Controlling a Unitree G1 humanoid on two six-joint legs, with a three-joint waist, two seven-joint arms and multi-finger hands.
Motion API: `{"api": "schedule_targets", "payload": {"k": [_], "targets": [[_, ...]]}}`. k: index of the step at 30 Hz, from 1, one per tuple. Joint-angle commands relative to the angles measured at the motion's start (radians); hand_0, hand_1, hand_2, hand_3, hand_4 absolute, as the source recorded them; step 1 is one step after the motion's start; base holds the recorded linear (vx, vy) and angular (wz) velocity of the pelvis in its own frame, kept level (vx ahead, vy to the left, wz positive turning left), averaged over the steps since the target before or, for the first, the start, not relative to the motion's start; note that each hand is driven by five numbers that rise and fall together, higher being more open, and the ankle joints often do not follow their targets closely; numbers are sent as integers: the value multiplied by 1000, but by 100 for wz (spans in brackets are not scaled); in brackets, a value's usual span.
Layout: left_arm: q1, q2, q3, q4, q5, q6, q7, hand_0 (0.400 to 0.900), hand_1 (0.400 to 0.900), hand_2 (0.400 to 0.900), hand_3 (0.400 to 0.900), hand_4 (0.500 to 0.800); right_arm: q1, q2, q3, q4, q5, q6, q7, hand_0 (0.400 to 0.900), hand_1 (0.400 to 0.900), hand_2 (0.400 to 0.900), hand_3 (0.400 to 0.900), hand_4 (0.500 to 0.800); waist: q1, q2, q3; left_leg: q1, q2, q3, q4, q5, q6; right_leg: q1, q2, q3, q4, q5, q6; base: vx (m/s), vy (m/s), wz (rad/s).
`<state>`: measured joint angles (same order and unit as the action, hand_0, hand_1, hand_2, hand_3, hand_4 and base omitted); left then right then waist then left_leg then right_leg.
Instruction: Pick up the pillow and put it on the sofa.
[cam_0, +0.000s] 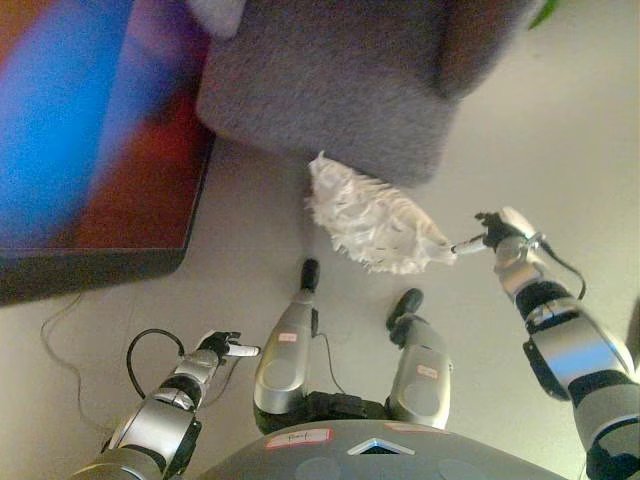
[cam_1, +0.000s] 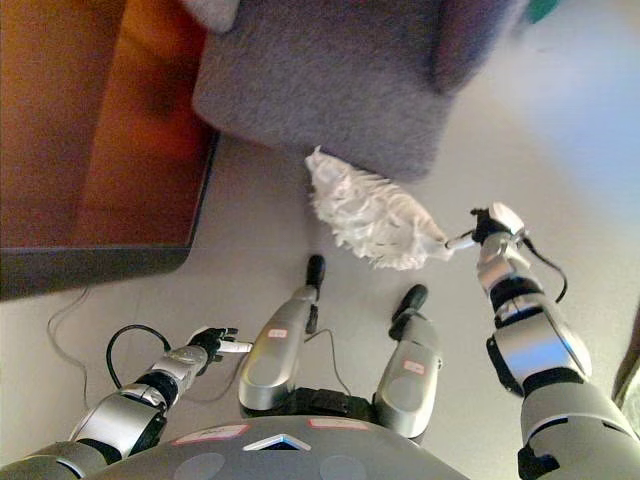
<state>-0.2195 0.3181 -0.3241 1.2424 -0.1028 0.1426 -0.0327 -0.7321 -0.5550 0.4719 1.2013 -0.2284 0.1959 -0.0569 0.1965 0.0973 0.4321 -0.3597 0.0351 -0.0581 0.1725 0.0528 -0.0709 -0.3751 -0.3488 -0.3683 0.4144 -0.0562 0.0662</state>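
A white shaggy pillow (cam_0: 372, 217) lies just in front of the grey sofa (cam_0: 330, 80), below the front edge of its seat. My right hand (cam_0: 495, 237) is at the pillow's right corner, its fingers spread and not gripping the pillow, which rests on the pale floor. The pillow also shows in the right eye view (cam_1: 368, 213), with the right hand (cam_1: 487, 229) at its corner. My left hand (cam_0: 222, 347) is low at the lower left, fingers relaxed and empty, away from the pillow.
A low dark-framed table or panel (cam_0: 100, 255) with a reddish surface lies to the left of the sofa. A thin wire (cam_0: 60, 340) runs on the floor near it. Bare pale floor (cam_0: 560, 130) lies to the right of the sofa.
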Motion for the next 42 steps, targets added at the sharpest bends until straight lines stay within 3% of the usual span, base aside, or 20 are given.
{"api": "schedule_targets", "payload": {"k": [1, 3, 15, 29, 42], "targets": [[113, 55, -24, 37, -58, -2, -8, 900, 900, 900, 900, 800, -92, -81, 64, 29, -23, 32, 28, 900, 900, 900, 900, 800, 54, 45, -41, 26, 62, -15, -60, -10, -8, -147, -54, 54, 153, -17, 33, -22, 5, 16], [124, 53, -16, 34, -73, -9, -11, 900, 900, 900, 900, 800, -134, -81, 86, 38, -36, 49, 40, 900, 900, 900, 900, 800, 74, 54, -26, -1, 55, -23, -43, -25, -9, -167, -64, 60, 205, -67, 37, -17, -19, 13], [165, 81, 38, 5, -114, -57, -27, 900, 900, 900, 900, 800, -284, -66, 154, 67, -23, 92, 65, 900, 900, 900, 900, 800, 139, 76, 84, -231, 22, -39, 198, -48, 24, -262, -71, 64, 368, -158, -14, -54, -39, 3], [181, 108, 14, -45, -164, -89, 14, 900, 900, 900, 900, 800, -307, -28, 146, 82, -13, 90, 69, 900, 900, 900, 900, 800, 166, 51, 88, -378, 29, -53, 333, -79, 43, -302, -45, 52, 378, -160, -23, -21, -5, -6], [239, 122, 19, -52, -189, -119, -33, 900, 900, 900, 900, 800, -431, -49, 195, 93, -14, 181, 5, 900, 900, 900, 900, 800, 185, 104, 88, -588, 5, -49, 497, -120, 68, -491, -48, 115, 495, -192, -36, -22, 62, 2]]}}
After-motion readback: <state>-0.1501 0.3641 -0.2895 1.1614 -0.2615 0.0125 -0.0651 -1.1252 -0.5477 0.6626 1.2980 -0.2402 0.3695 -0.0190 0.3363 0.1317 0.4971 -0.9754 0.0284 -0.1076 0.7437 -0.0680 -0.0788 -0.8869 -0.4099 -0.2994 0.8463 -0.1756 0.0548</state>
